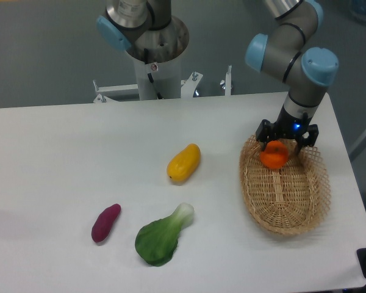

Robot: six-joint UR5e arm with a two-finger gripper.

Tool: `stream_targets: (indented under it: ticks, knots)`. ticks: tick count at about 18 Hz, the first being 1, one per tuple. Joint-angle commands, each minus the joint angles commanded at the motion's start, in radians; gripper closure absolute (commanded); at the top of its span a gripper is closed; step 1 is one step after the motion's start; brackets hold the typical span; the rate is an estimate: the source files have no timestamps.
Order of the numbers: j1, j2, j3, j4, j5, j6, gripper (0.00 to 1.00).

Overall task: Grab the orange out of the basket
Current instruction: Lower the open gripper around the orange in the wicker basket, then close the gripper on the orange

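The orange (273, 156) is a small round bright-orange fruit at the far end of the oval tan wicker basket (287, 201) on the right of the table. My gripper (280, 146) comes down from above, its black fingers on either side of the orange's top. The fingers are open around the orange. I cannot tell whether the orange rests on the basket floor or is just off it.
A yellow-orange mango-like fruit (184, 162) lies mid-table. A purple sweet potato (105, 222) and a green leafy vegetable (162, 236) lie at the front left. The robot's base column (152, 55) stands at the back. The table's right edge is close to the basket.
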Motion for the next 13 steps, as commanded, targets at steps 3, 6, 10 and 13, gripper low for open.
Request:
stream_targets:
  ticks: [3,6,10,13]
  knots:
    - [-0.002,-0.008,-0.002,0.017,0.0,-0.002,0.0]
    - [-0.002,-0.02,-0.009,0.043,0.002,0.015,0.0]
    - [-0.002,-0.028,-0.015,0.071,0.005,0.018,0.05]
    - [-0.002,-0.028,-0.017,0.071,0.041,0.02,0.25]
